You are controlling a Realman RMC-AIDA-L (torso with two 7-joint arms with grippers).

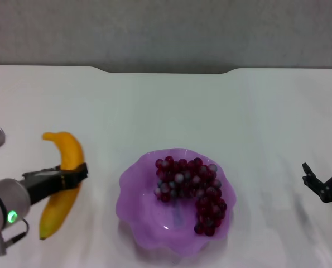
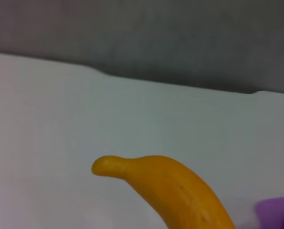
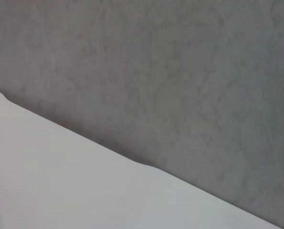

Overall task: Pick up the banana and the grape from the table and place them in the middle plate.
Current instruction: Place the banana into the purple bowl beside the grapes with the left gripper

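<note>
Lifted off the bench point(image 1: 154, 111), the banana point(image 1: 63, 178) is in the left tool's grip. Right tool point(image 1: 325, 176) spread.

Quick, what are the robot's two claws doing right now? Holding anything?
Left gripper: gripping the middle of the banana, lifted off the table.
Right gripper: open, empty, parked at the table's right edge.

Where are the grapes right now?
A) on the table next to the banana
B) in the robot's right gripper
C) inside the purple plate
C: the grape bunch lies inside the purple plate, while the banana is held above the table beside it, in the left gripper.
</note>
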